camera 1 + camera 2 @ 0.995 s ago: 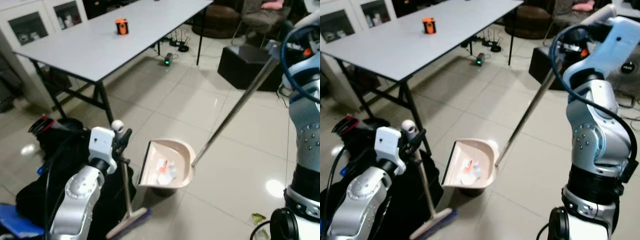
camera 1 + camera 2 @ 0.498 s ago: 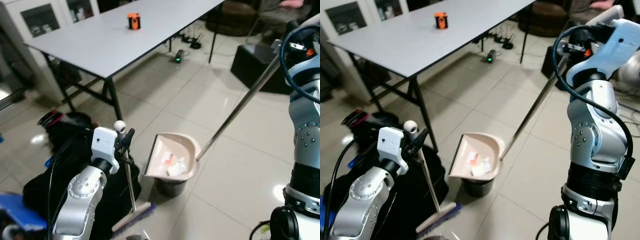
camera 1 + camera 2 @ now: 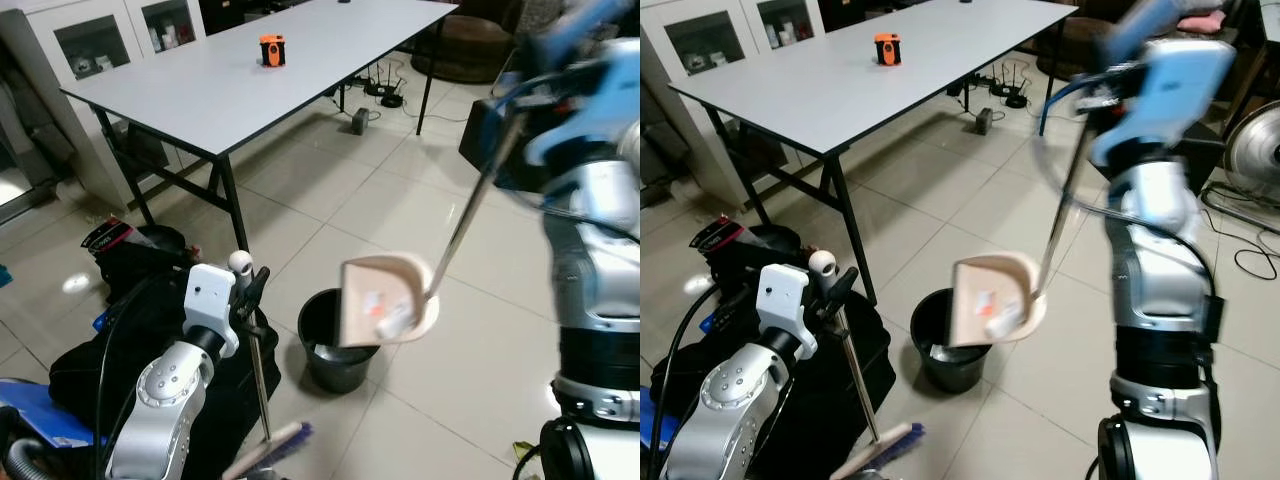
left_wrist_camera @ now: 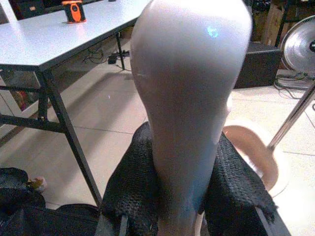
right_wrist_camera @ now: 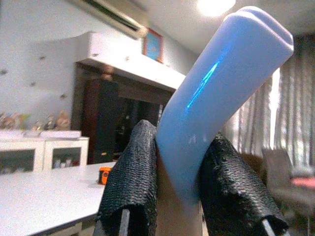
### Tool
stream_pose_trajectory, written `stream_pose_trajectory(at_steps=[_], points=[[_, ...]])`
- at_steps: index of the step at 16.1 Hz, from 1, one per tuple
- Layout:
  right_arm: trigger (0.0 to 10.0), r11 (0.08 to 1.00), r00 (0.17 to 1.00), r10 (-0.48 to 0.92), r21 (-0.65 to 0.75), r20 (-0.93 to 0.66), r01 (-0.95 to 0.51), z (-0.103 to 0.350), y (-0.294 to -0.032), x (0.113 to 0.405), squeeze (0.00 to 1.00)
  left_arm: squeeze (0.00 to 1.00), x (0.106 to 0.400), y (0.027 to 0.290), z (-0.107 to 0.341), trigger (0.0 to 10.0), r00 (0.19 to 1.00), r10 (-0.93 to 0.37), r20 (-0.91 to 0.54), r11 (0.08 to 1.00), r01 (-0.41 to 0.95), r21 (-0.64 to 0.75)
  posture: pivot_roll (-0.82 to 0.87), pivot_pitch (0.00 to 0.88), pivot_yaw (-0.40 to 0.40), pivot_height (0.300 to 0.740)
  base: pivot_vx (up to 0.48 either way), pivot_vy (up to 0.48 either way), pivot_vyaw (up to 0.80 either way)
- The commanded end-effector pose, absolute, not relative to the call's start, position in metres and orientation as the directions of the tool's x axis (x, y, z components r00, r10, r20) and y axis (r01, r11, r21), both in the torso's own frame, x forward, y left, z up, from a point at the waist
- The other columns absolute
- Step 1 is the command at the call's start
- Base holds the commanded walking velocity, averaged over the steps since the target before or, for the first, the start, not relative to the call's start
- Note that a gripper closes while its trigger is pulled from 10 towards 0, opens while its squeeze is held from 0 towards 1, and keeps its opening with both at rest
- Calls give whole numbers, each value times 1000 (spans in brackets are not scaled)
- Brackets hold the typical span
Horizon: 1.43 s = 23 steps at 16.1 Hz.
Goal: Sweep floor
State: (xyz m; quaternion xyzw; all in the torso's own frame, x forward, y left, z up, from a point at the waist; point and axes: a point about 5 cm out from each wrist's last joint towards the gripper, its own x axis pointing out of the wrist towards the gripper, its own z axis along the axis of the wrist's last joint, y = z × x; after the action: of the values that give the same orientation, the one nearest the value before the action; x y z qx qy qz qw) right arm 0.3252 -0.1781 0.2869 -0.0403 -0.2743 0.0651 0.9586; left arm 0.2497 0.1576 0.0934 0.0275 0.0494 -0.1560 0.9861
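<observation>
The black bin (image 3: 335, 340) stands on the tiled floor just off the grey worktop's (image 3: 200, 90) near leg, and the dustpan (image 3: 385, 298) hangs tipped steeply right above the bin's rim, mouth toward the bin. Its long pole runs up and away from the bin to the right claw (image 5: 182, 162), clamped on the blue handle (image 5: 216, 88). The left claw (image 4: 189, 196) grips the broom (image 3: 262, 400), parked upright beside the bin on the side away from the pan.
</observation>
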Motion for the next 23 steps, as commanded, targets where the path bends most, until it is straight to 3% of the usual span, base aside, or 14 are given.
stream_pose_trajectory(at_steps=[1,8,17,23], points=[[10000,968,778,237,-211,582,-137,301,-162,322,0,0,254,162,95,10000,951,-295,-90,951,302,67,37,0,30,740,0,0,0],[10000,860,642,497,-433,584,-271,272,-91,308,0,0,260,168,89,10000,952,-293,-85,952,299,69,39,0,35,740,0,0,0],[10000,777,568,617,-534,545,-332,243,-56,292,0,0,259,158,101,10000,950,-306,-55,947,310,88,35,0,36,740,0,0,0],[10000,819,592,558,-497,581,-285,241,-55,294,0,0,257,153,111,10000,951,-305,-45,947,308,90,38,0,31,740,0,0,0]])
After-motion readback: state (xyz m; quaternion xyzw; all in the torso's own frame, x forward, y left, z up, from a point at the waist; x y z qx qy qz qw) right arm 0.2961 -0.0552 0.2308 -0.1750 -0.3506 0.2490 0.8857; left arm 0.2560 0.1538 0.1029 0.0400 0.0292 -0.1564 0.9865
